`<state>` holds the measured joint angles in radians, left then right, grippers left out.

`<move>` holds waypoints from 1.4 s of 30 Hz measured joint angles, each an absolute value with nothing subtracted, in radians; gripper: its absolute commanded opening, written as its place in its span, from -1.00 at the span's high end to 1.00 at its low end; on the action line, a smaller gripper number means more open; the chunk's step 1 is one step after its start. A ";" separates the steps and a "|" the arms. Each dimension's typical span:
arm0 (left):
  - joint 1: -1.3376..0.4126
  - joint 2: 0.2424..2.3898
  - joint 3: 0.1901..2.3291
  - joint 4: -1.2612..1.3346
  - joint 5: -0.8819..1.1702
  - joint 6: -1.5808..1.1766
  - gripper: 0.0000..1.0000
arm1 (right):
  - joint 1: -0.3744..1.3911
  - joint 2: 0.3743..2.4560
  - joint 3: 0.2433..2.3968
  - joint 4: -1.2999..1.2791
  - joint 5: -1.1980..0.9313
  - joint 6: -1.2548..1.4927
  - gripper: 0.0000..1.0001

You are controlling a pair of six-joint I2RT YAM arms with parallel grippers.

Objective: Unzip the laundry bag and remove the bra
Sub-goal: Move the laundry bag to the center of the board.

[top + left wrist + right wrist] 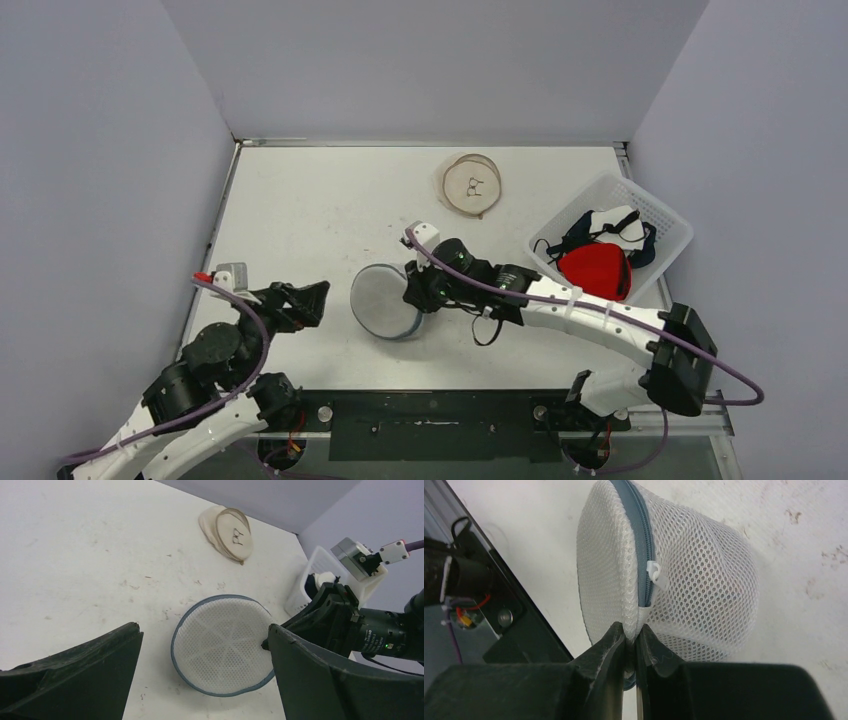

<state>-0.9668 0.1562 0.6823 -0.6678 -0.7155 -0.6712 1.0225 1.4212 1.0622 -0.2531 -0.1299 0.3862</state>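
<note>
White mesh with a grey zip marks the laundry bag [385,300], a round drum-shaped pouch held up over the middle of the bench [300,200], a little toward the near edge and between the two arms. The right fingers [624,638] are clenched on a fold of the mesh at the bag's rim, right where the zip [642,530] comes down to them. The white pull tab [656,575] hangs free just above the pinch and is not itself in the grip. Along the stretch that shows above the tab, the zip looks closed. What lies inside cannot be made out through the mesh, so the bra cannot be seen from any view. The left fingers [312,302] are spread wide and grasp nothing. They sit just to the left of the bag and point at its flat round face, which the left wrist view frames between them without contact. Farther back on the bench lies a flat beige round pouch [472,185], well apart from the bag. To the right of that, near the bench's right edge, stands a white lattice basket [668,218] holding a red garment [595,268] along with some dark and pale pieces.
</note>
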 measured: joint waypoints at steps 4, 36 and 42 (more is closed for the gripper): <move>-0.967 0.280 0.680 -0.554 -0.564 -0.589 -0.92 | 1.022 1.302 0.995 -0.351 -0.136 0.327 0.90; -0.883 1.032 0.865 -0.347 0.427 -0.248 -0.96 | 1.021 0.913 0.883 -0.608 -0.353 0.200 0.89; -0.882 1.026 0.852 -0.326 0.508 -0.253 -0.51 | 1.021 0.922 0.886 -0.609 -0.353 0.178 0.89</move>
<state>-0.8818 1.0264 0.8516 -0.3256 0.5076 -0.2531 1.0214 0.9222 0.8864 -0.6090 -0.3534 0.1780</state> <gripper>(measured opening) 0.840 0.108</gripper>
